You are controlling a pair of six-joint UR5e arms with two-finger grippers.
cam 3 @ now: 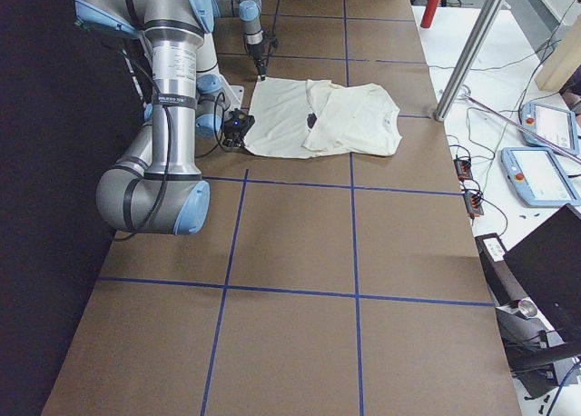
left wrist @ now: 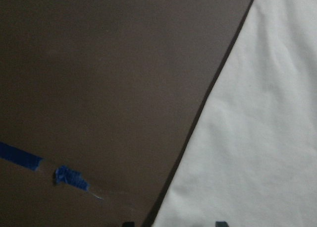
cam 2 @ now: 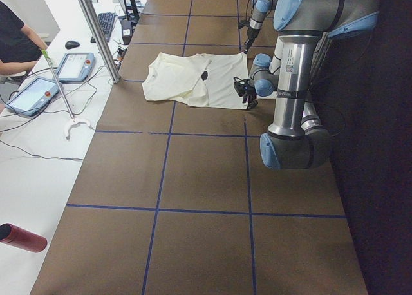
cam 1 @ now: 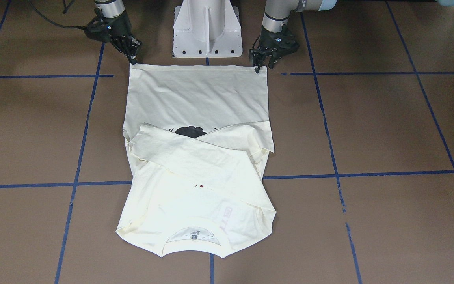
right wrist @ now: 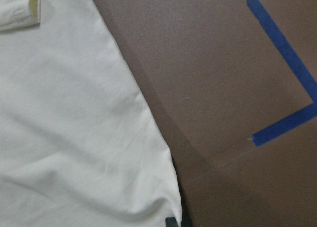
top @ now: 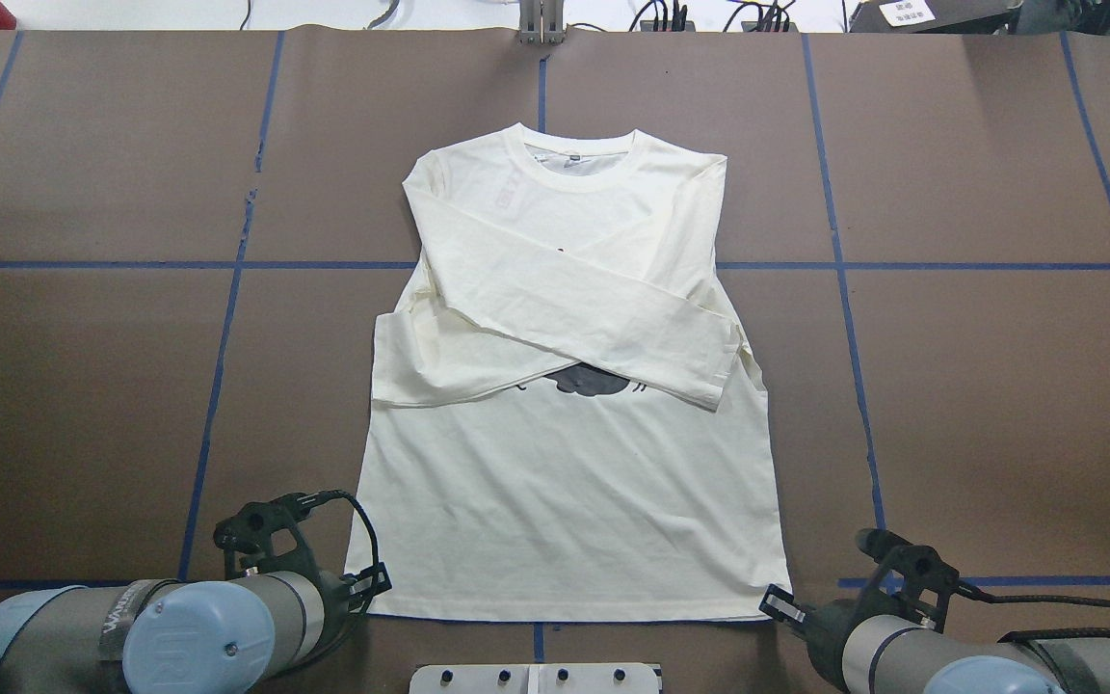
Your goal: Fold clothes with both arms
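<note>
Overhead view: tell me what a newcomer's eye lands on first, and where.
The cream T-shirt lies flat mid-table, collar away from the robot, its sleeves crossed over the chest with a black print peeking out beneath. The left gripper and right gripper sit at the two hem corners nearest the robot.

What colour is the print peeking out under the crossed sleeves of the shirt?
The print is black, clearest in the overhead exterior view.
</note>
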